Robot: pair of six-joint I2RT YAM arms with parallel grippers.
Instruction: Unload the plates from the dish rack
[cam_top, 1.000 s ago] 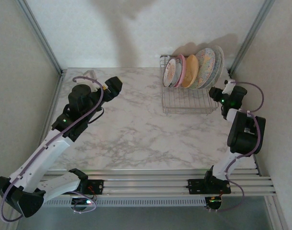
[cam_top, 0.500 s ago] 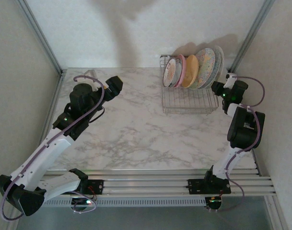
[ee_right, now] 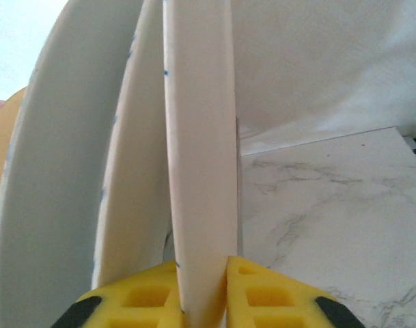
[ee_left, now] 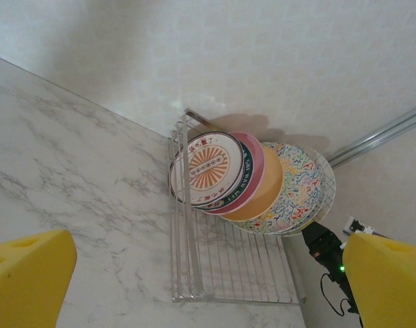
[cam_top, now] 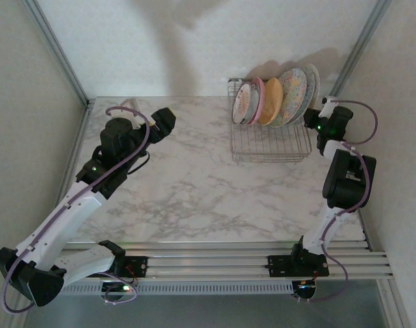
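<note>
Several plates (cam_top: 274, 100) stand on edge at the back of the silver wire dish rack (cam_top: 270, 147). From the left they are a white one with an orange centre (ee_left: 208, 167), a dark green-rimmed one, a pink, an orange-yellow (ee_left: 270, 193), a speckled one (ee_left: 298, 195) and a pale grid-patterned one (ee_left: 326, 179). My right gripper (cam_top: 315, 123) sits at the rack's right end. Its yellow pads (ee_right: 262, 290) are shut on the rim of the grid-patterned plate (ee_right: 201, 150), the rightmost one. My left gripper (cam_top: 168, 120) hangs open over the table's left, well away from the rack, with nothing between its fingers (ee_left: 30, 273).
The rack stands at the table's back right, close to the rear wall and a metal corner post (cam_top: 358, 48). Bare marble table (cam_top: 187, 184) spreads to the rack's left and front. The rack's front half (ee_left: 235, 263) holds nothing.
My right gripper has moved back and up along the rack's right side to the rightmost plate and closed its pads on the rim. The left arm has hardly moved.
</note>
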